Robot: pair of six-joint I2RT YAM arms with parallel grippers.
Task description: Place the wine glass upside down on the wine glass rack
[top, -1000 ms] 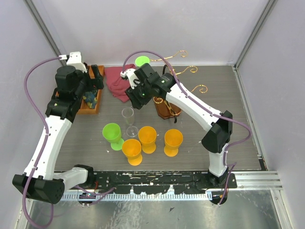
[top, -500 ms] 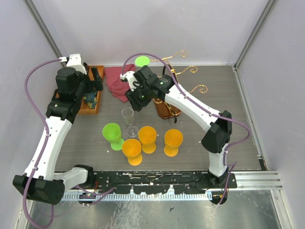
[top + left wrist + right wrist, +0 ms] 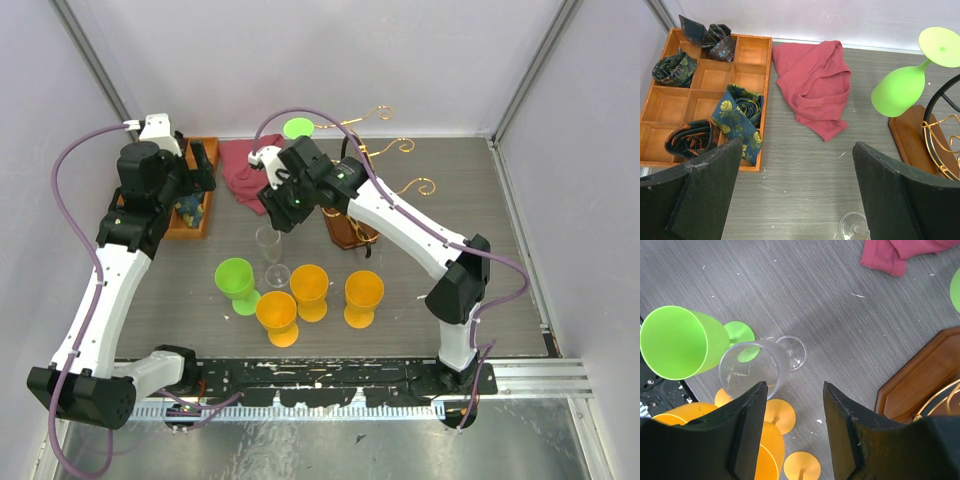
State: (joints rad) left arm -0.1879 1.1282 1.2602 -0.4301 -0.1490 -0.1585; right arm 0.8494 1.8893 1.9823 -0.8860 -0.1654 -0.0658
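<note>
A clear wine glass [image 3: 270,252] stands upright on the table, among coloured plastic ones. My right gripper [image 3: 281,213] hovers just above and behind it, open. In the right wrist view the clear wine glass [image 3: 756,366] lies just past the left fingertip, and nothing is between the fingers [image 3: 747,422] of the right gripper [image 3: 795,412]. The wine glass rack [image 3: 350,228] stands to the right on its brown base, its gold scrolls [image 3: 405,146] reaching back. A green glass [image 3: 900,85] hangs upside down on the rack. My left gripper [image 3: 204,166] stays wide open over the wooden tray.
A green glass [image 3: 237,280] and three orange glasses [image 3: 310,290] stand in front of the clear one. A red cloth [image 3: 815,85] lies behind it. The orange-brown tray [image 3: 752,50] with rolled ties sits at the back left. The rack's base [image 3: 920,375] is close on the right.
My right gripper has shifted slightly toward the back left above the clear glass. The left arm and the glasses have not moved.
</note>
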